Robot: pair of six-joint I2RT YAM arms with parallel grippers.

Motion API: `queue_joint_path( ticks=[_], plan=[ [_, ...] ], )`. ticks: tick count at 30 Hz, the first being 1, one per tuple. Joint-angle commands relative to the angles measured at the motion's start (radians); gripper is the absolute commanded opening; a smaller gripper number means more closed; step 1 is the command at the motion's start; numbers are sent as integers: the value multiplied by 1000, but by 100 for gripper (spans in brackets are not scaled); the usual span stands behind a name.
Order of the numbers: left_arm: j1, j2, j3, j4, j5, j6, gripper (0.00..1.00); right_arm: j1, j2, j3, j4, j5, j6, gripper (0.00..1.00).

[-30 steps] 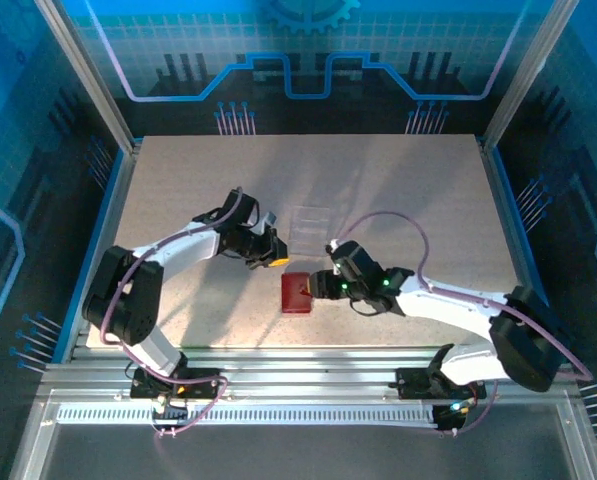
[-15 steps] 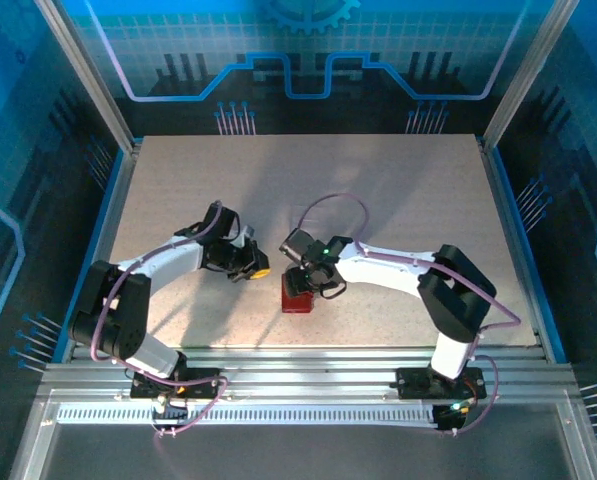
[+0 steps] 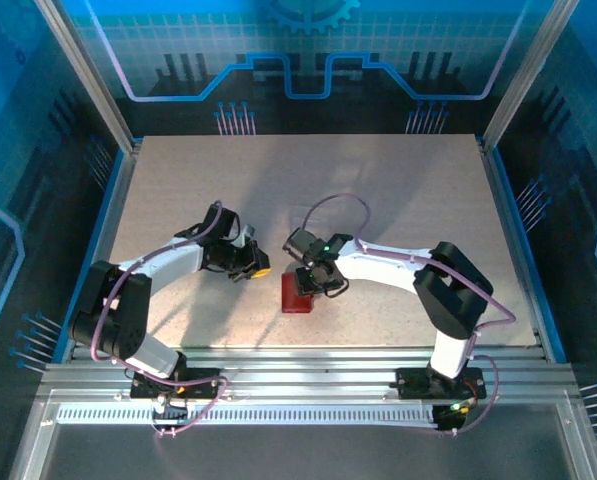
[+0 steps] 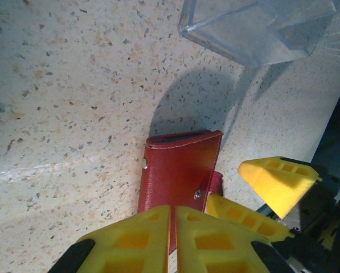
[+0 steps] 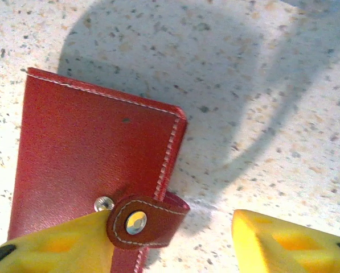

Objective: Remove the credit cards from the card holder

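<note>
The card holder [image 3: 296, 298] is a red wallet lying folded shut on the speckled table, also seen as the card holder [image 4: 178, 165] and the card holder [image 5: 95, 148]. Its little tab [image 5: 140, 222] with a snap button curls loose off the edge, beside a bare stud. My right gripper [image 5: 170, 244] is open, its jaws either side of the tab; one finger [image 5: 61, 244] lies against the tab and the other stands well apart. My left gripper [image 4: 173, 239] is shut with nothing in it, just left of the wallet. The credit cards are hidden.
A clear plastic box [image 4: 255, 28] stands on the table just beyond the wallet. The right gripper's yellow fingers [image 4: 278, 182] sit at the wallet's right side in the left wrist view. Metal frame posts and rails border the table.
The right arm has turned and come down, bringing its gripper over the tab edge. The left gripper has drawn back a little to the left.
</note>
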Motion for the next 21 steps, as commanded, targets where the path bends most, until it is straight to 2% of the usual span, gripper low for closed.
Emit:
queue_joint_path(
  ticks=[1,9,14,17,21],
  plan=[
    [-15,17,23,-17,8,4,11,-30,-56,-47,17,-29,19,51],
    [-83,33,69,-68,-59,7,12,-85,-101,-148,119,-126,30,30],
    [-138,39,112,-134,-140,17,17,-116,-123,-218,197,-172,47,20],
    [-171,44,136,-175,-191,23,22,-130,-139,-251,237,-183,45,13],
    [-211,48,159,-222,-243,18,40,-136,-181,-320,330,-220,51,2]
  ],
)
